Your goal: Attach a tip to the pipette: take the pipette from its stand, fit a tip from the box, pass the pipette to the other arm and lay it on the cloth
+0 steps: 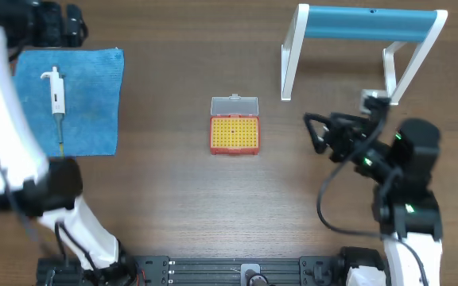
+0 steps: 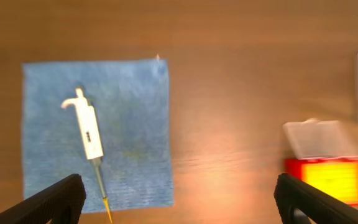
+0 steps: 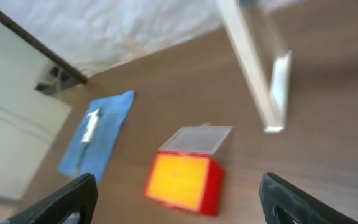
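Black fingers of the left end effector (image 2: 179, 186) stand spread wide apart with nothing between them, high above the wooden worktop (image 1: 173, 206). Its wrist view looks down on the blue cloth (image 2: 135, 124) and the pipette (image 2: 89, 130), and the end effector touches neither.

Seen from above, the cloth lies flat at about 10 o'clock on the worktop. The pipette rests on the cloth's left part, its white body running lengthwise, the hooked head toward 12 o'clock and the narrow shaft toward 6 o'clock. A yellow tip (image 1: 60, 147) sits on the end of the shaft, near the cloth's 6 o'clock edge.

At the middle of the worktop stands the red tip box (image 1: 234, 135), filled with yellow tips, its clear lid (image 1: 234, 106) folded open toward 12 o'clock. At about 2 o'clock is the stand (image 1: 372, 21), white legs under a blue bar, with no pipette hanging on it.

The right end effector (image 1: 315, 133) is at 3 o'clock, just below the stand, pointing toward the box at 9 o'clock, well apart from it. Its fingers are also spread and hold nothing.
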You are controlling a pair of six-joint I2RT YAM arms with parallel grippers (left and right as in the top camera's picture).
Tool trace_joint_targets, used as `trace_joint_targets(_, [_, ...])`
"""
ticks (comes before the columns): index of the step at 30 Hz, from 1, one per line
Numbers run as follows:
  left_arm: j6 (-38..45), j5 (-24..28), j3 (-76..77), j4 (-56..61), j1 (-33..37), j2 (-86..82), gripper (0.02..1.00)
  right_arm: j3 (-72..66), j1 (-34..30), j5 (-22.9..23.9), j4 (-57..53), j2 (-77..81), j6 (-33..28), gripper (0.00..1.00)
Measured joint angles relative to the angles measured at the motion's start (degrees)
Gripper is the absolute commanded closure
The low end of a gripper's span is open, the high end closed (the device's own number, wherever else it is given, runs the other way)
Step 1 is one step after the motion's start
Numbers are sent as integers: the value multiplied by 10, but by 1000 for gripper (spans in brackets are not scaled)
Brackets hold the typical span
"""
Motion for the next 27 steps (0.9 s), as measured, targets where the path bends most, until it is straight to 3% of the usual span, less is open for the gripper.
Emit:
trace_joint_targets(4, [-23,8,-3,1,-14,-126,34,2,-66,11,-112,-92,-107,156])
trace_joint_targets(10, [-57,16,-170,0,-78,-370,34,4,-148,87,-322,-260,-227,154])
trace_joint_targets(18, [-100,17,-512,0,-96,-652,34,10,-164,95,-344,-458,-255,154])
trace_joint_targets(27, [-113,17,-702,14,-96,-833,34,10,-164,96,-405,-447,-235,152])
